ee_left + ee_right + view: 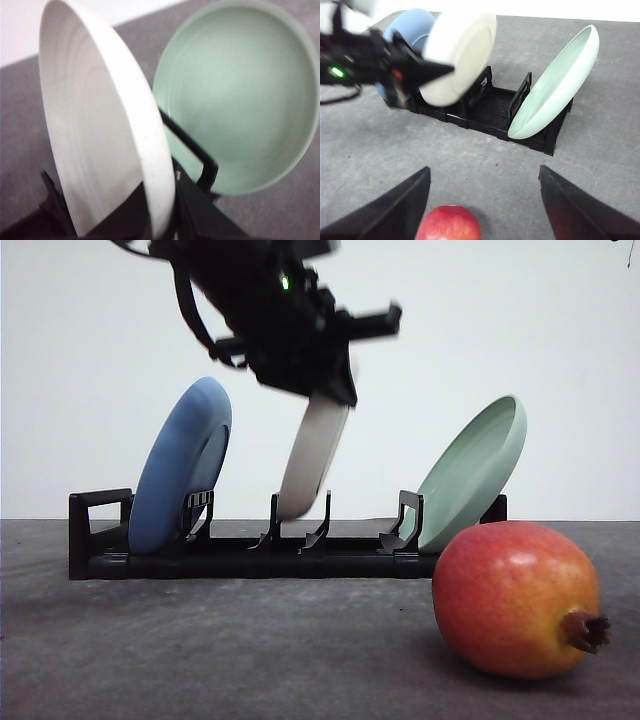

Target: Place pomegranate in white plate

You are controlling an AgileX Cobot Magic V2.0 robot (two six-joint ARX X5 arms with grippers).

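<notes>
My left gripper is clamped on the rim of the white plate, which stands on edge, tilted, in the middle slot of the black rack. The plate's lower edge appears at or just above the slot; I cannot tell whether it has cleared. Beyond the plate from my left wrist leans the pale green plate; on its other side stands the blue plate.

My right gripper hangs with its jaws spread wide and empty, the pomegranate lying on the table directly between and beneath my fingers, well apart from the rack.

Step in hand, as I judge it: drawing the white plate out of the rack. Next, I must lift it clear without knocking its neighbours and lay it flat on the open table. Only then should my right gripper close on the fruit.
</notes>
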